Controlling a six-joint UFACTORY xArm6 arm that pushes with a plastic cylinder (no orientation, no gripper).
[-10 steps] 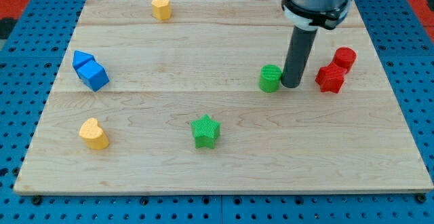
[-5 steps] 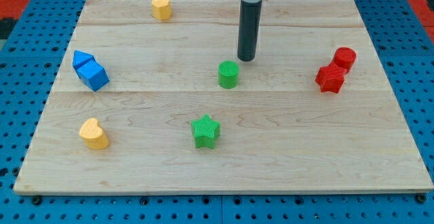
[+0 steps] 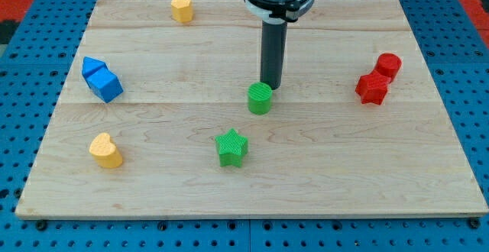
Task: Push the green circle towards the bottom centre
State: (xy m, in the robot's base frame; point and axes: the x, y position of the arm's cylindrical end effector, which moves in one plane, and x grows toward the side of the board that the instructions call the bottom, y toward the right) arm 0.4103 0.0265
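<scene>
Near the middle of the board, a little right of centre in the frame, sits the green circle [image 3: 260, 98], a short ribbed cylinder standing on its flat end. It looks like a small, light, hard plastic piece that should slide easily on the smooth wood, though its round side could let it roll off sideways if the push is off-centre. I judge the best contact point to be the far side of its wall, straight above its middle, so that it travels down toward the bottom centre.

My tip [image 3: 270, 86] is just behind it, at its upper right edge, touching or very nearly touching; the rod has no jaws and holds nothing, it only presses. The exact contact is hard to make out because the block hides the rod's very end.

Below and left of the circle lies a green star [image 3: 231, 147], close to the path downward. Two red blocks [image 3: 377, 79] sit at the right, two blue blocks [image 3: 101, 79] at the left, a yellow heart [image 3: 105, 150] at the lower left, and a yellow block [image 3: 182, 8] at the upper left. The arm's upper part is cut off by the frame's top edge.
</scene>
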